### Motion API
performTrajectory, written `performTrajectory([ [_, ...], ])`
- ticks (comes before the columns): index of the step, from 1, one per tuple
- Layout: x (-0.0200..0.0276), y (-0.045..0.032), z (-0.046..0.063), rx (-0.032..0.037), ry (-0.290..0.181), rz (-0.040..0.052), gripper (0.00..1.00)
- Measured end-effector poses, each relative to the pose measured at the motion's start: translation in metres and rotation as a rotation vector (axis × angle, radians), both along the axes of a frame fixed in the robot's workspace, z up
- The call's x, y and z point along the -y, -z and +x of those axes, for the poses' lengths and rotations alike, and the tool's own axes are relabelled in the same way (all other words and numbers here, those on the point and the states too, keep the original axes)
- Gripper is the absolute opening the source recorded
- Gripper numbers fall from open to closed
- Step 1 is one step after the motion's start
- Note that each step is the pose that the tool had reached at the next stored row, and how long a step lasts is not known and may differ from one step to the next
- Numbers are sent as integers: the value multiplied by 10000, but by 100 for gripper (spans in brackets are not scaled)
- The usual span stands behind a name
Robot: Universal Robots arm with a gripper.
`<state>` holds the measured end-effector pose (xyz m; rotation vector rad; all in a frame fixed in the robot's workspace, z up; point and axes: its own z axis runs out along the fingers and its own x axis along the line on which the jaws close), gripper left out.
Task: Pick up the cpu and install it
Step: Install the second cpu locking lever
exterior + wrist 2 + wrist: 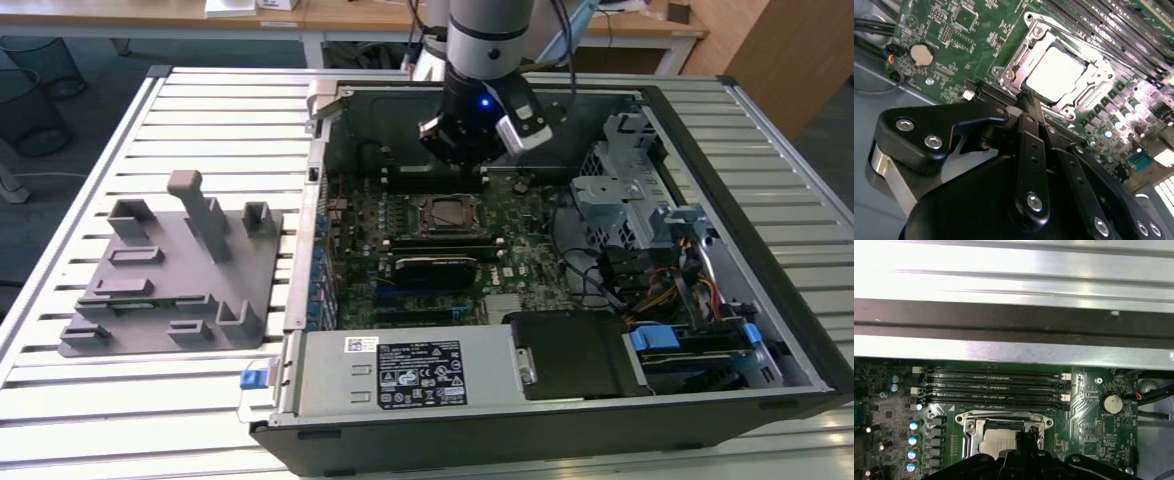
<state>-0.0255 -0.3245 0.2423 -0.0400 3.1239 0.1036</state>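
The cpu (1056, 75), a pale silvery square, lies flat inside the metal-framed socket (1019, 55) on the green motherboard (954, 45); the socket frame stands open around it. In the first wrist view the cpu (999, 444) sits in the same socket (966, 427). My gripper (1026, 102) hovers just off the socket's edge with its black fingers (1031, 145) pressed together and nothing between them. In the exterior view the gripper (461, 160) hangs over the back part of the board, a little beyond the socket (447, 215).
The open computer case (747, 300) holds a power supply (400, 375) at the front, a drive cage (641, 200) and cables on the exterior view's right. Memory slots (991, 385) run beside the socket. A grey plastic fixture tray (174, 270) lies on the slatted table (80, 390).
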Motion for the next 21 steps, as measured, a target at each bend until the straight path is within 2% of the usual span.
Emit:
performTrajectory([
  [4,0,-71,-1,0,1,-1,11],
  [8,17,-81,-1,0,1,1,11],
  [9,38,-80,-1,-1,1,1,11],
  [13,113,-74,-1,-2,2,-101,11],
  [21,321,-57,-1,-9,1,-112,11],
])
